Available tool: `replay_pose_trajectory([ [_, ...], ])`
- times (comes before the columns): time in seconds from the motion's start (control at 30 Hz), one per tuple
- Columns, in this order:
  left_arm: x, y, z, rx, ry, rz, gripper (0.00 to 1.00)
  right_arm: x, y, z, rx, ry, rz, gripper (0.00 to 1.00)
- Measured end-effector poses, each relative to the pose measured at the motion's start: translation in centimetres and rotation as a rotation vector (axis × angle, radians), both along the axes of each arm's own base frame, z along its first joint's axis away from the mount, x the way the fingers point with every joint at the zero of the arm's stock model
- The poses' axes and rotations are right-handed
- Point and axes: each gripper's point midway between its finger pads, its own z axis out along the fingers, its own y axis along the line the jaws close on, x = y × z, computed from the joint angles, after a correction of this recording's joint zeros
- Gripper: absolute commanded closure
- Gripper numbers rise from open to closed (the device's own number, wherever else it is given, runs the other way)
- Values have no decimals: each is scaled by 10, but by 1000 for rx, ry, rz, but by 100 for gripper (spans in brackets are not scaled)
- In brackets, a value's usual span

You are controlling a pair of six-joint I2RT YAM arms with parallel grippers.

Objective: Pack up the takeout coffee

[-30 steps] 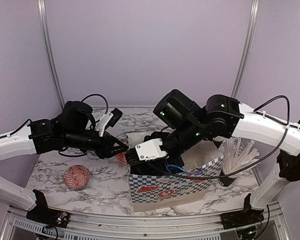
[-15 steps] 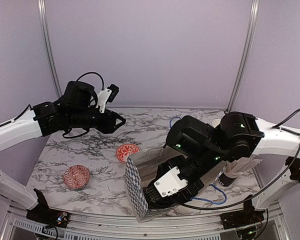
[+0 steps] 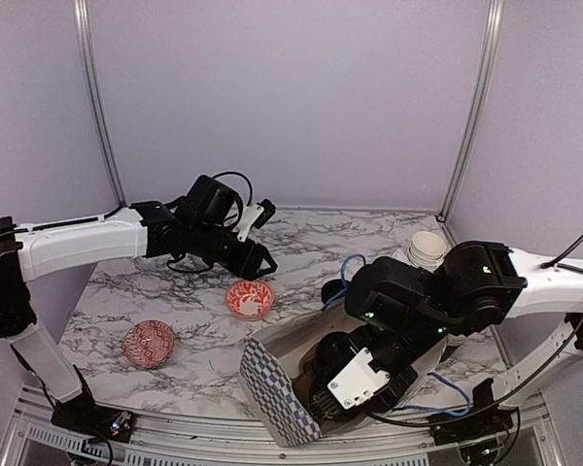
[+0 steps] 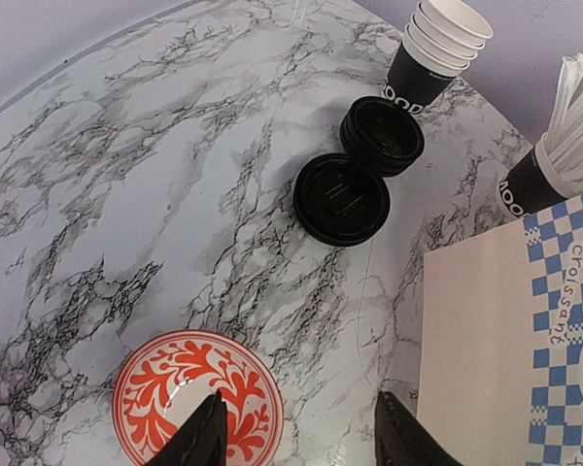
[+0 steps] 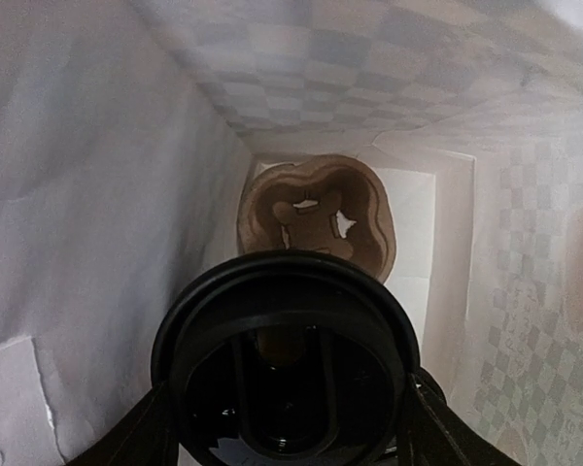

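Note:
In the right wrist view my right gripper [image 5: 290, 419] is shut on a takeout coffee, its round black lid [image 5: 287, 359] filling the space between the two fingers [image 5: 155, 432]. It is deep inside the blue-checked paper bag [image 3: 272, 383], which lies tipped over at the table's front. A brown cardboard cup carrier [image 5: 316, 209] sits at the bag's bottom, beyond the cup. From above, the cup is hidden by the bag and arm. My left gripper [image 3: 264, 264] [image 4: 301, 437] is open and empty, hovering over the near rim of a red patterned bowl [image 4: 196, 398], left of the bag [image 4: 515, 340].
A second red bowl [image 3: 149, 343] sits front left. Two stacks of black lids [image 4: 341, 199] [image 4: 382, 134], a stack of black cups [image 4: 432, 53] and a cup full of white straws [image 4: 554, 160] stand at the back right. A blue cord handle loops up at the bag's back rim.
The bag went from upright to tipped over, with the right arm and cup dropping low inside it. My left gripper left the bag's edge, opened, drew back, then reached over the red bowl.

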Motion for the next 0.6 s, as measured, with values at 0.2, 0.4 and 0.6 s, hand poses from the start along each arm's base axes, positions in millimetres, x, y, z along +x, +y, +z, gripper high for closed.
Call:
replay_pose_trajectory([
  [0.2, 6, 5, 5, -10, -12, 9, 47, 13, 15, 2, 60, -67, -29, 54],
  [0.4, 2, 24, 18, -25, -37, 38, 47, 46, 48, -3, 115, -160, -119, 54],
  [0.6, -10, 42, 31, -43, -66, 56, 46, 103, 69, 8, 164, -228, -281, 54],
])
